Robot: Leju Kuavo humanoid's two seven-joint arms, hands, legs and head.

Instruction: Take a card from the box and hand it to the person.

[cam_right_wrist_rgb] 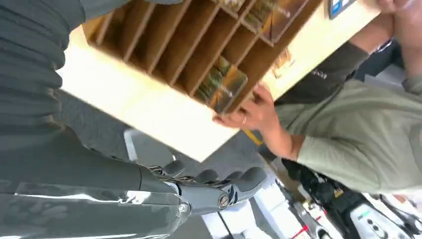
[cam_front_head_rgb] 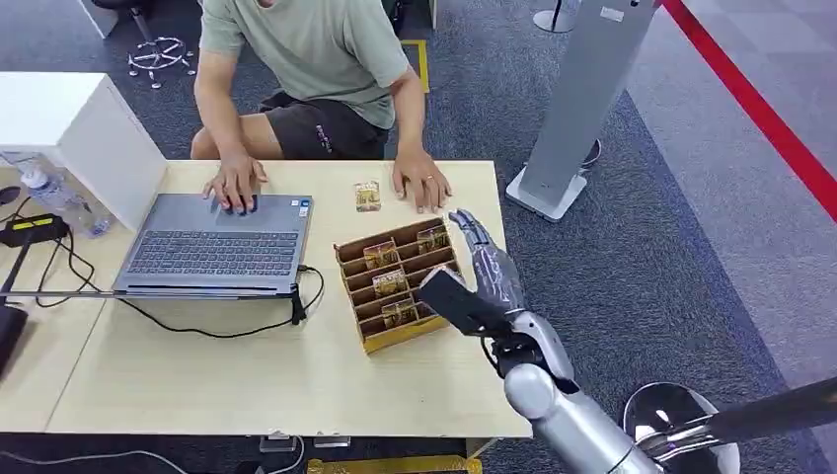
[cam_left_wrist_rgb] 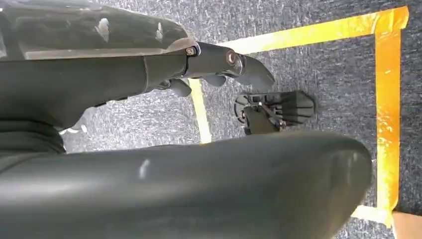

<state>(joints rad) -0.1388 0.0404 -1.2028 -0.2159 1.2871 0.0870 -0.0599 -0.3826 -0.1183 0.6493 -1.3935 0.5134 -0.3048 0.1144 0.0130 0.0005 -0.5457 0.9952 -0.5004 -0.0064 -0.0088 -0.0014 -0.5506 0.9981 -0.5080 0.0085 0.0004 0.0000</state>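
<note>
A brown cardboard box (cam_front_head_rgb: 400, 336) with slotted rows stands on the table and holds several cards (cam_front_head_rgb: 391, 283). One loose card (cam_front_head_rgb: 367, 196) lies on the table just beyond the box, next to the person's hand (cam_front_head_rgb: 422, 183). My right hand (cam_front_head_rgb: 482, 259) hovers at the box's right side with its fingers stretched out and nothing in them. The right wrist view shows its fingers (cam_right_wrist_rgb: 219, 191) apart from the box (cam_right_wrist_rgb: 164, 50), with a card (cam_right_wrist_rgb: 221, 84) standing in a slot. My left hand (cam_left_wrist_rgb: 219, 62) hangs over the floor, fingers extended and holding nothing.
An open laptop (cam_front_head_rgb: 212, 247) lies left of the box, and the person's other hand (cam_front_head_rgb: 235, 183) rests on it. Its cable (cam_front_head_rgb: 227, 331) runs along the table towards the box. A white box (cam_front_head_rgb: 74, 133) and a bottle (cam_front_head_rgb: 54, 196) stand far left. A grey pillar (cam_front_head_rgb: 582, 99) rises right of the table.
</note>
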